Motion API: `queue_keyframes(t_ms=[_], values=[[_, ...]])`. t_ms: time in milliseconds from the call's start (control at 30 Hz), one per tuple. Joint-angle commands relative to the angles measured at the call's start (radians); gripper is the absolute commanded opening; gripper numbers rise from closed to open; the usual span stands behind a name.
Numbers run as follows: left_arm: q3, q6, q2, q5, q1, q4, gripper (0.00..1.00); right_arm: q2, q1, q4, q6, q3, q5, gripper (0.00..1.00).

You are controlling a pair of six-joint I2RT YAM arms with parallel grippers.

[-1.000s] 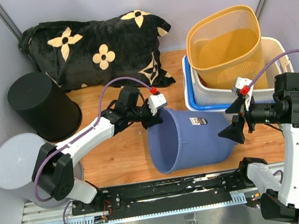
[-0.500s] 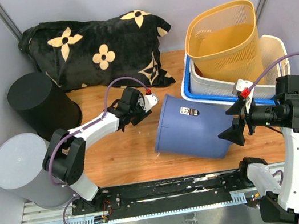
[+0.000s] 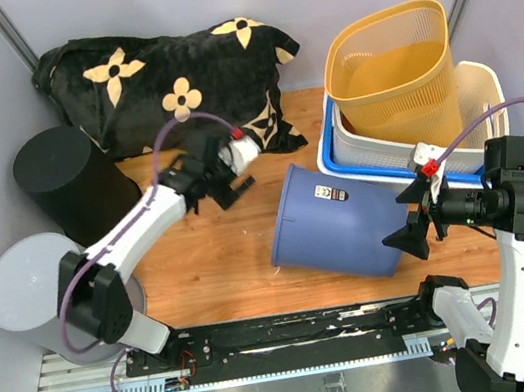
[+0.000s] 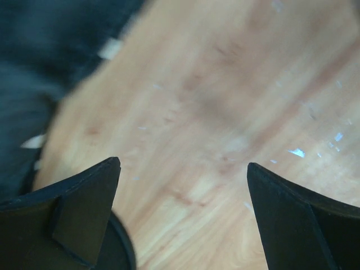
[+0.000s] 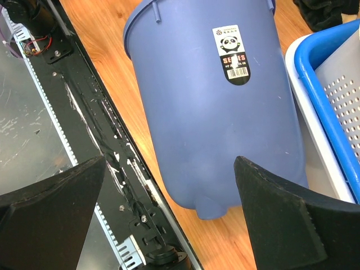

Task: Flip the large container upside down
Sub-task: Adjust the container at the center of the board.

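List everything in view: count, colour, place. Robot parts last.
bucket: 1, blue, on its side, centre right
cushion: 1, black with cream flowers, back
black bin: 1, black, left
grey bin: 1, grey, near left
tub: 1, blue, back right
white basket: 1, white, in the tub
mesh basket: 1, orange, in the white basket
table: 1, wood
left claw: 1, black, open, over bare wood
right claw: 1, black, open, by the bucket's base

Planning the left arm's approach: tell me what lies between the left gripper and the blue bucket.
Only bare wooden tabletop lies between the left gripper and the blue bucket, as the top view shows.
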Motion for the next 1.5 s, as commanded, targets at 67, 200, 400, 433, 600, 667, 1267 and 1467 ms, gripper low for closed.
queue_keyframes(t_ms=[67, 200, 400, 433, 600, 667, 1267, 1467], values=[[0.452, -0.155, -0.075, 0.321, 0.301, -0.366, 0.99, -0.011, 0.009, -0.016, 0.02, 0.018, -0.01, 1.0], [0.678, -0.167, -0.064, 0.568, 0.382, -0.602, 0.99, -0.011, 0.01, -0.016, 0.023, 0.015, -0.006, 1.0], [0.663, -0.132, -0.06, 0.983, 0.382, -0.871, 0.99, -0.008, 0.011, -0.016, 0.023, 0.014, -0.011, 1.0], [0.64, -0.116, -0.061, 1.04, 0.382, -0.9, 0.99, -0.009, 0.011, -0.017, 0.022, 0.012, -0.009, 1.0], [0.505, -0.115, -0.079, 1.188, 0.381, -0.917, 0.99, -0.022, 0.014, -0.016, 0.023, 0.002, 0.003, 1.0], [0.456, -0.109, -0.079, 1.237, 0.381, -0.917, 0.99, -0.027, 0.016, -0.016, 0.02, -0.005, 0.007, 1.0], [0.411, -0.328, 0.044, 0.998, 0.196, -0.678, 0.99, -0.034, 0.017, -0.016, 0.019, -0.012, 0.025, 0.99], [0.442, -0.374, 0.097, 0.968, 0.138, -0.633, 0.99, -0.046, 0.018, -0.016, 0.028, -0.013, 0.053, 0.99]])
